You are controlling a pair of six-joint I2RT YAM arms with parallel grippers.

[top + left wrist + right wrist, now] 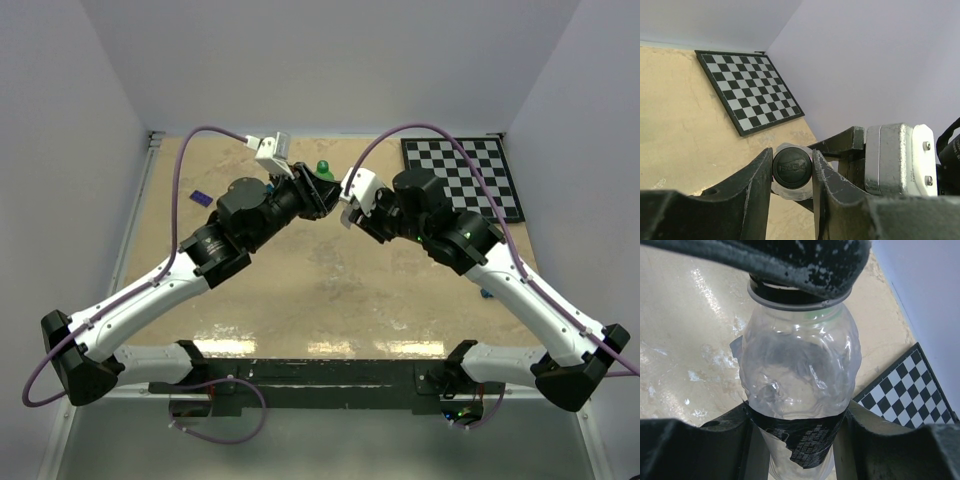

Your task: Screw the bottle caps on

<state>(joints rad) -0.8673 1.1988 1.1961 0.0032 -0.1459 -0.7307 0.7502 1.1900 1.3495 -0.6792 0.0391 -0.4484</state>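
two arms leaned toward each other over the far half of the tan table, their tools almost touching in the overhead view. the left gripper was clenched on the black cap, with its dark fingers pressing the cap's rim from either side. the cap sat on the mouth of the clear bottle, and a pale collar ring showed just beneath it (how far it was threaded on could not be told). the right gripper grasped the same bottle lower down, its fingers squeezing the dark label band from both sides. the bottle was thus held between the two tools, cap end toward the left one. from above, the bottle itself was mostly hidden behind the left gripper and the right gripper. the green bottle stood upright near the far edge of the table, just behind the left gripper. whether it carried a cap was too small to tell. a checkerboard lay flat in the far right corner. a purple brick lay near the left edge, well apart from the tools. a small blue piece lay beside the right arm.
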